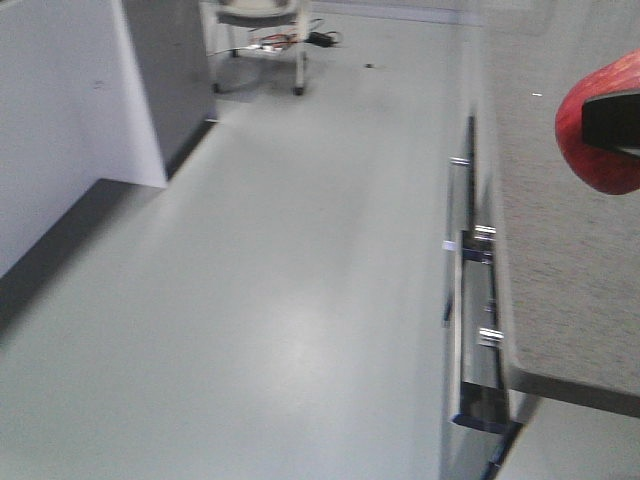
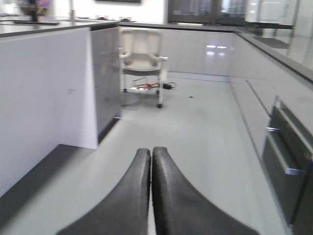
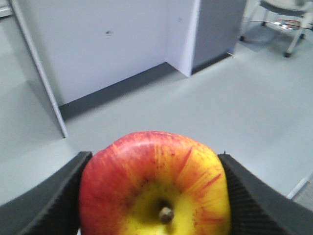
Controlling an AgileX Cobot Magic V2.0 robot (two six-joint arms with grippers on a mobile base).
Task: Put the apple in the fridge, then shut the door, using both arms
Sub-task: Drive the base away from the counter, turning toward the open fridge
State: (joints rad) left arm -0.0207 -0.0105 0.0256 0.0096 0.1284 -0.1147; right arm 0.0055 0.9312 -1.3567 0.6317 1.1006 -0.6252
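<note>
Right gripper [image 3: 154, 159] clamps the apple [image 3: 146, 191] at lower centre, stem toward the lens. Left gripper [image 2: 151, 152] is fully closed, tips touching.

A pale grey floor [image 1: 280, 300] carried a wheeled white chair [image 2: 142, 54]; dark cables [image 1: 322, 38] lay beside its legs.

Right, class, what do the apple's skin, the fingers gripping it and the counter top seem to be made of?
The apple: real fruit or a copy, hard to tell; glossy red skin streaked yellow, with a highlight. The fingers: probably black rubber or plastic; matte, finely ribbed inner faces. The counter top: likely stone or laminate; grey, speckled, dull.
</note>
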